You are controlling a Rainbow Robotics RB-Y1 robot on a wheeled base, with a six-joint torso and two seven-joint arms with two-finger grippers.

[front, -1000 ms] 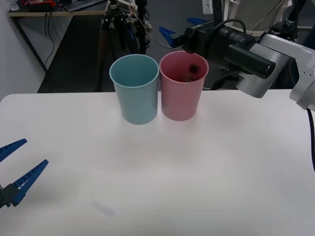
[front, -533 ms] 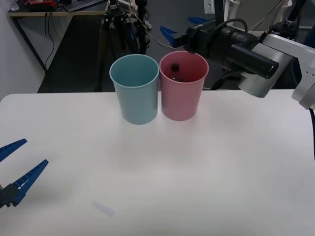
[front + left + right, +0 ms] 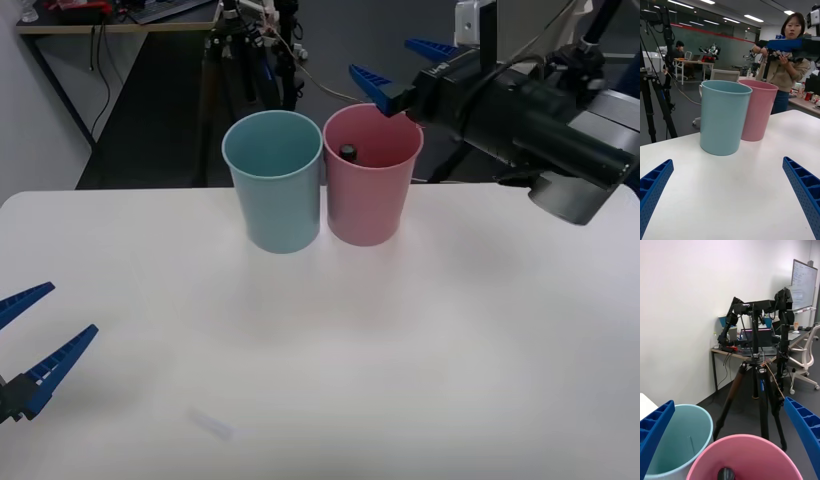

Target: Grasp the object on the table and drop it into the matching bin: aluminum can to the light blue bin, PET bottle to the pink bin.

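PET bottle (image 3: 347,152): inside the pink bin, dark cap up, near the wall on the side toward the light blue bin. Only the cap is clear in the front view; in the right wrist view the cap (image 3: 726,474) sits low in the bin's mouth.
Pink bin (image 3: 371,200): upright on the table (image 3: 400,330), far side, touching or just beside the light blue bin.
Light blue bin (image 3: 276,195): upright, to the robot's left of the pink one.
Right gripper (image 3: 402,66): above and behind the pink bin's rim, blue fingers spread wide, nothing between them. Right wrist view shows one finger (image 3: 654,433) at each lower corner, both bin mouths between.
Left gripper (image 3: 38,332): high over the table's near-left edge, well apart from the bins; fingers apart, holding nothing. Left wrist view looks across the tabletop at both bins.
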